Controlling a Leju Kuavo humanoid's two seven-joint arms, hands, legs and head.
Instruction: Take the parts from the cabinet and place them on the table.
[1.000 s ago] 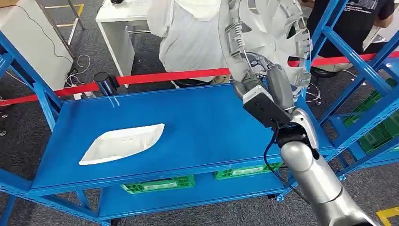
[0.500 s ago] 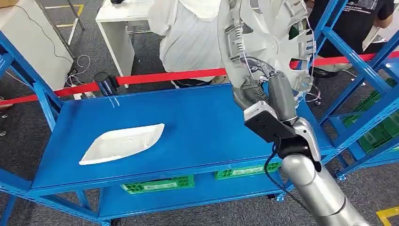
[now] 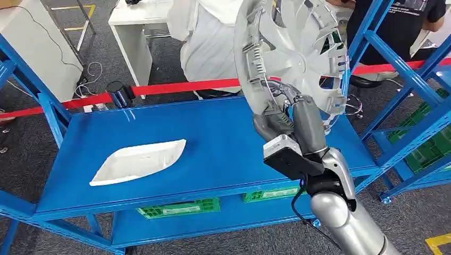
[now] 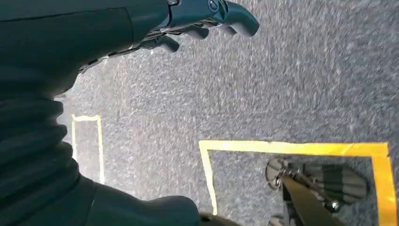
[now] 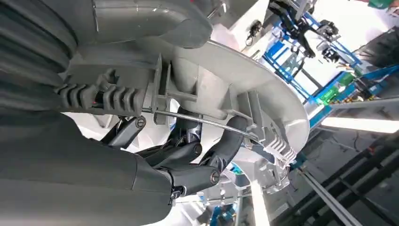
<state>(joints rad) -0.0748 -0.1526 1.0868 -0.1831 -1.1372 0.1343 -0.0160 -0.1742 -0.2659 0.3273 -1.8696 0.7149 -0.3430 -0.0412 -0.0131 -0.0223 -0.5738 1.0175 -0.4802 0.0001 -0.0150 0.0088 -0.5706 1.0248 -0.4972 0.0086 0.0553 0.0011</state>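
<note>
The wheel cover is standing upright on edge above the blue shelf, near its right end, and your right hand is gripping its lower rim, fingers hooking through the openings. The white part is lying flat on the shelf's left. Your left hand is hanging over grey floor, fingers apart, holding nothing.

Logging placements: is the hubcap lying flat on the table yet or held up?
Held up. The right hand grips the hubcap by its rim, on edge above the table.
</note>
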